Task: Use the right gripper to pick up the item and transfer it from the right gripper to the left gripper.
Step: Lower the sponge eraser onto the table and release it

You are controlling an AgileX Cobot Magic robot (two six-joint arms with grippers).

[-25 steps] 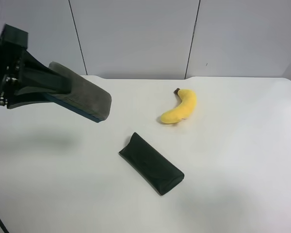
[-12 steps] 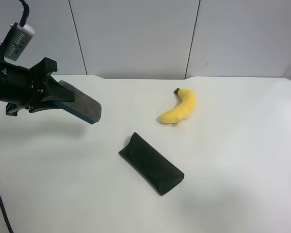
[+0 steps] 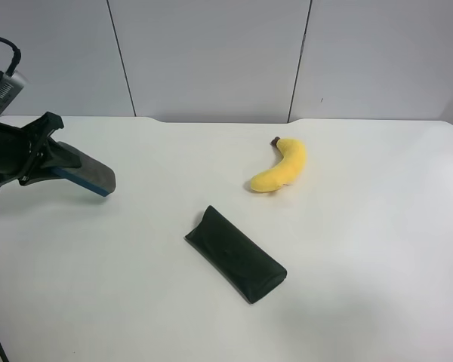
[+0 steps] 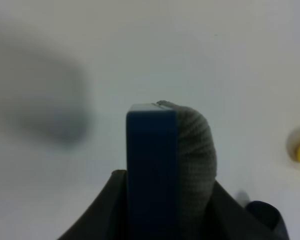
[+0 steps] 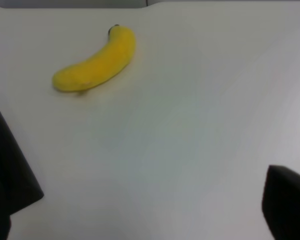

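The item, a grey-felt eraser with a blue base (image 3: 87, 175), is clamped in my left gripper (image 3: 41, 162) at the exterior high view's left edge, held just above the table. In the left wrist view the eraser (image 4: 170, 160) stands on edge between the dark jaws of the left gripper (image 4: 170, 215), blue base on one side and grey felt on the other. My right gripper (image 5: 150, 200) is open and empty over bare table; one black finger (image 5: 10, 175) shows at each side of its wrist view. The right arm is outside the exterior high view.
A yellow plush banana (image 3: 281, 167) lies at the back middle of the white table (image 3: 377, 249); it also shows in the right wrist view (image 5: 95, 62). A long dark-green pouch (image 3: 235, 253) lies diagonally at the table's centre.
My left gripper has moved left and lower with the eraser still in it, away from the table's middle. The banana and the pouch have not moved.
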